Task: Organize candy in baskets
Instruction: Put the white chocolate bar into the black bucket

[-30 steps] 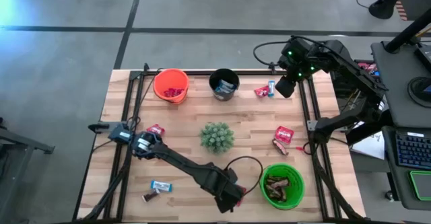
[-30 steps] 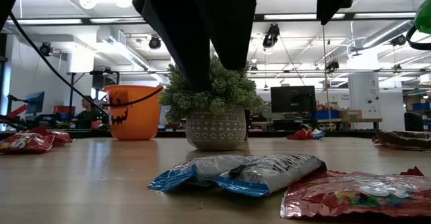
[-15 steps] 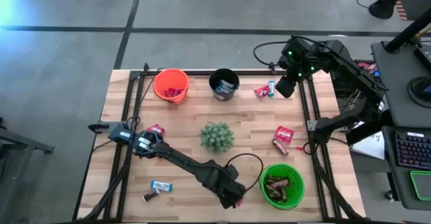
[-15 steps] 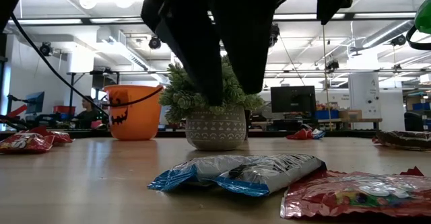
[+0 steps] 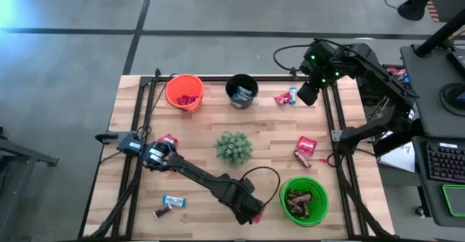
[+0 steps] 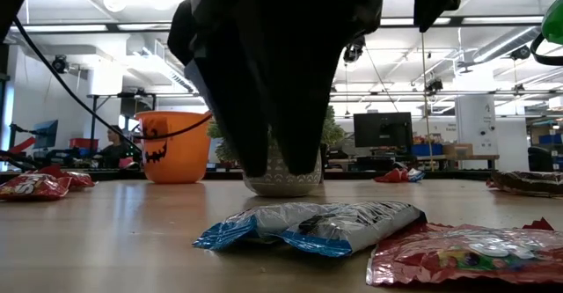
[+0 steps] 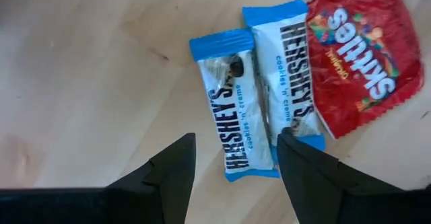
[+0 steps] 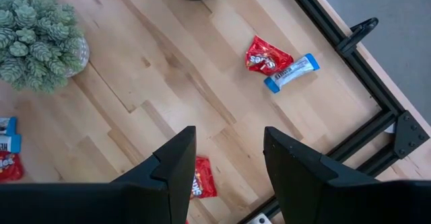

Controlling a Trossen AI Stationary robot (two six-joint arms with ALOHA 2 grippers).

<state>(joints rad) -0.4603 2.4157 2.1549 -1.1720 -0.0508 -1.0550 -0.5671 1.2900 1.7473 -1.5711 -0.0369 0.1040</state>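
Note:
My left gripper [image 7: 236, 143] hangs open, pointing down, just above two blue-and-silver candy bars [image 7: 232, 106] and a red candy pack [image 7: 360, 52] lying flat on the table near its front edge. One bar lies between the fingers, untouched. The low view shows the gripper [image 6: 277, 168] a little above the blue-and-silver candy [image 6: 317, 223]. The orange basket [image 5: 184, 91] and black basket [image 5: 242, 91] stand at the back, the green basket [image 5: 305, 200] at the front right. My right gripper [image 5: 309, 93] waits open, high over the back right corner.
A spiky green plant [image 5: 234, 147] stands in a pot mid-table. Loose candy lies at the back right [image 5: 285, 97], the right [image 5: 306, 144], the left [image 5: 168, 140] and the front left [image 5: 174, 200]. Black frame rails run along both table sides.
My left gripper has sunk toward the blue-and-silver candy near the front edge, staying open; in the low view it now covers most of the plant.

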